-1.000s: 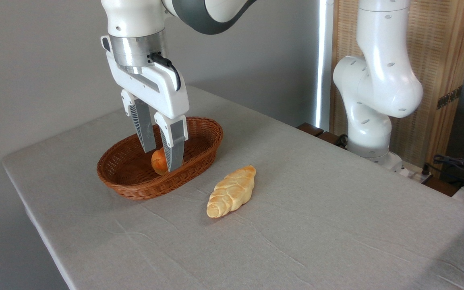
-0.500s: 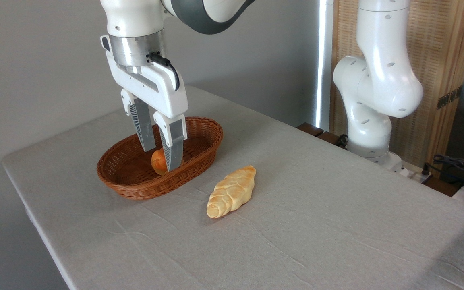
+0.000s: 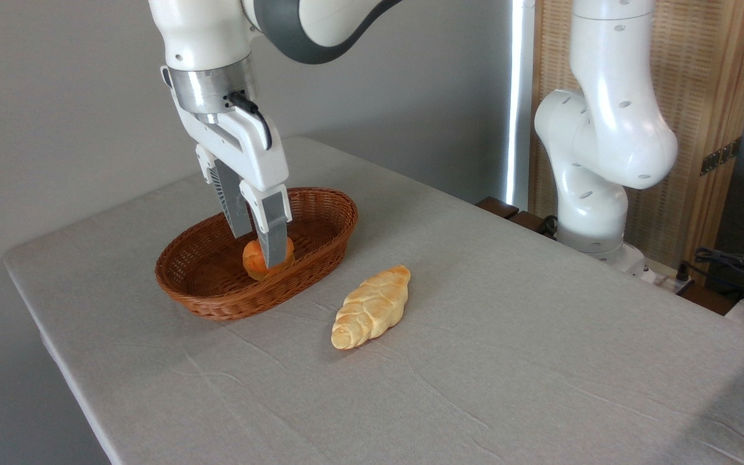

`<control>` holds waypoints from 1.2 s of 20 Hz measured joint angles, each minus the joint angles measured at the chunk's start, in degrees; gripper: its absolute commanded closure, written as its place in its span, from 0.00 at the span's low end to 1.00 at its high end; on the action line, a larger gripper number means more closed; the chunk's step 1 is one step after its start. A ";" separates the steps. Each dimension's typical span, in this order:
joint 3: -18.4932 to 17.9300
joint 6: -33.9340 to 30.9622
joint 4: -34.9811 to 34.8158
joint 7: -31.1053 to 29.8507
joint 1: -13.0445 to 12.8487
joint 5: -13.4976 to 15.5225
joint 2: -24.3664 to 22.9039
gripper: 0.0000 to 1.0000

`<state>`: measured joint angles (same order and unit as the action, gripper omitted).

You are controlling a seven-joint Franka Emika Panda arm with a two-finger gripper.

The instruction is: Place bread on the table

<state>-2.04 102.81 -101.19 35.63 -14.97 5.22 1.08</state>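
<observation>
Worktop (image 3: 507,361): grey, lightly wrinkled cloth. Wicker basket (image 3: 217,300): brown oval, sitting at ten o'clock from the braided loaf (image 3: 372,307). Bread (image 3: 254,257): small orange-brown knotted bun, lying inside the basket. Claw (image 3: 259,248): fingers now open over the bread, having turned since half a second ago; bread sitting unmoved.

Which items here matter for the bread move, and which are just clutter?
In play:
bun, in the basket
gripper, open over the bun
table

Lying about:
braided loaf on the table
cables, far right
</observation>
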 measured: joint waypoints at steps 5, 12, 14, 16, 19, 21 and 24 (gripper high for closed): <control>4.79 0.09 -0.14 -2.56 -0.58 5.93 1.19 0.00; 8.69 0.11 -1.93 -3.63 -1.40 6.09 5.28 0.00; 8.69 0.19 -2.10 -3.63 -1.63 6.05 6.85 0.00; 8.69 1.13 -2.12 -3.63 -1.70 5.46 8.68 0.00; 9.13 1.83 -2.11 -3.63 -1.83 5.03 10.27 0.00; 9.73 1.83 -2.11 -3.81 -2.03 4.97 10.40 0.00; 10.83 1.82 -2.12 -5.23 -2.37 4.88 10.61 0.01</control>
<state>8.79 104.63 -103.31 30.40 -17.35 10.10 11.70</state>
